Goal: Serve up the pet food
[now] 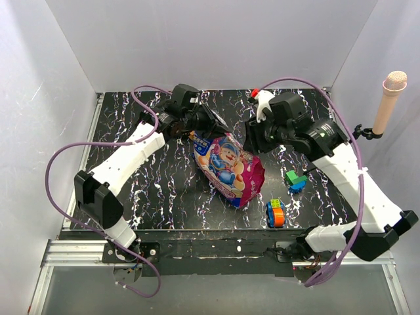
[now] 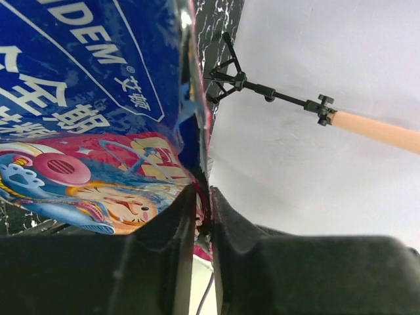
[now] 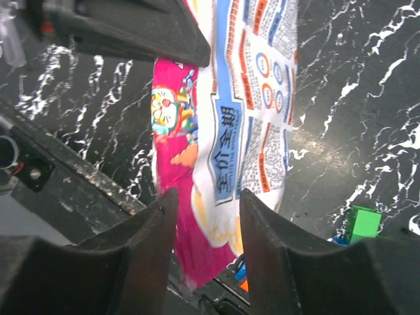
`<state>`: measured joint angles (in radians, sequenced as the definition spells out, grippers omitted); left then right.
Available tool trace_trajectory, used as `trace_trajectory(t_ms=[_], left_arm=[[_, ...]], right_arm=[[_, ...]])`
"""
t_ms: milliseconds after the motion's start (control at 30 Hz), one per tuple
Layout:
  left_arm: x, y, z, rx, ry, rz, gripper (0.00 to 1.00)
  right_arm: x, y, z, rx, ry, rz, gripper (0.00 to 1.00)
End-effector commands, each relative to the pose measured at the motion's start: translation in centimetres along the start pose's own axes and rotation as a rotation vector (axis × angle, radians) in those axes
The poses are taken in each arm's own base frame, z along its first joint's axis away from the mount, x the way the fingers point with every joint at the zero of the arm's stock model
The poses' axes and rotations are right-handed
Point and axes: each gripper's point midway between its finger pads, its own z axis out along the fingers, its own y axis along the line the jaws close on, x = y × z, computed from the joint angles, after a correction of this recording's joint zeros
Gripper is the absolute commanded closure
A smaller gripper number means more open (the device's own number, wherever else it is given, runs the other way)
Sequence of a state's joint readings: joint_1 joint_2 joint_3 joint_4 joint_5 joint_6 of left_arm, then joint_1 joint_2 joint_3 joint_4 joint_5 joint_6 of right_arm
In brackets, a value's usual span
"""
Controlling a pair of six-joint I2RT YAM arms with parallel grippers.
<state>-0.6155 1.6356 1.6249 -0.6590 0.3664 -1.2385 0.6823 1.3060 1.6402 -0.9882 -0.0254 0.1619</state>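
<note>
Pinching only a thin edge of the bag (image 1: 226, 167), the left gripper (image 2: 203, 190) risks the glossy film slipping out. The right gripper (image 3: 207, 197) straddles it, fingers parted, supporting nothing.

The white-and-black left arm (image 1: 125, 161) is folded at an elbow in the lower left of the top view, and its forearm is stretched up and right towards the centre. Its black two-finger hand (image 2: 202, 191) is closed, with an edge of the glossy magenta-and-blue cartoon-printed bag (image 2: 85, 131) pinched between the fingertips. The white-and-black right arm (image 1: 348, 177) is folded at the lower right and reached up and left towards the centre. Its black hand (image 3: 207, 197) is held with fingers apart, the bag seen through the gap; whether it is touched cannot be told.
</note>
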Motion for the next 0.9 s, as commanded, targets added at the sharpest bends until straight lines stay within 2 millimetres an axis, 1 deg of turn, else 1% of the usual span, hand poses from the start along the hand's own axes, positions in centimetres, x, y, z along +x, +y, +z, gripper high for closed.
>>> trace_trajectory(t_ms=[0, 33, 67, 100, 167, 233, 267, 333, 367, 433, 500, 567, 633, 667, 800, 867], left_arm=[[-1.1, -0.1, -1.0, -0.044, -0.069, 0.093, 0.95], [-1.2, 0.2, -1.0, -0.067, -0.07, 0.096, 1.0], [-1.2, 0.5, -1.1, -0.087, -0.068, 0.101, 1.0], [-1.2, 0.8, -1.2, -0.114, -0.066, 0.105, 1.0], [-1.5, 0.9, -2.0, -0.16, -0.078, 0.12, 1.0], [-1.9, 1.0, -3.0, -0.2, -0.102, 0.149, 1.0], [-2.2, 0.7, -3.9, -0.215, -0.128, 0.159, 1.0], [-2.5, 0.9, -5.4, -0.248, -0.168, 0.171, 1.0], [-2.5, 1.0, -6.1, -0.257, -0.184, 0.17, 1.0], [-2.2, 1.3, -6.9, -0.262, -0.192, 0.144, 1.0], [-1.8, 1.1, -6.8, -0.236, -0.183, 0.109, 1.0], [-1.4, 0.9, -6.6, -0.209, -0.165, 0.084, 1.0], [-1.1, 0.8, -6.2, -0.202, -0.152, 0.058, 1.0], [-1.0, 0.9, -6.1, -0.206, -0.142, 0.051, 1.0], [-0.8, 0.5, -6.5, -0.19, -0.14, 0.035, 1.0], [-0.7, 0.2, -6.9, -0.178, -0.143, 0.035, 1.0]], right_arm=[[1.1, 3.2, -3.5, -0.176, -0.041, -0.001, 0.46], [1.9, 3.4, -3.5, -0.2, -0.046, -0.017, 0.44], [2.5, 3.6, -4.0, -0.224, -0.065, -0.043, 0.4], [3.2, 3.8, -3.8, -0.244, -0.066, -0.056, 0.38], [3.7, 3.8, -3.8, -0.253, -0.082, -0.065, 0.37], [3.5, 3.7, -3.7, -0.248, -0.105, -0.062, 0.36], [3.3, 3.8, -3.5, -0.249, -0.11, -0.057, 0.36], [2.9, 4.1, -3.0, -0.264, -0.109, -0.053, 0.34], [3.0, 4.3, -2.5, -0.269, -0.101, -0.054, 0.34], [2.9, 4.8, -1.5, -0.262, -0.105, -0.063, 0.32], [2.3, 5.0, -0.6, -0.213, -0.142, -0.093, 0.32], [1.1, 5.2, -0.3, -0.162, -0.189, -0.115, 0.32], [0.2, 5.0, -0.1, -0.104, -0.216, -0.098, 0.31], [0.1, 4.8, 0.0, -0.081, -0.215, -0.082, 0.32], [0.8, 5.3, 0.1, -0.064, -0.198, -0.093, 0.35], [1.5, 5.0, 0.5, -0.043, -0.19, -0.106, 0.4]])
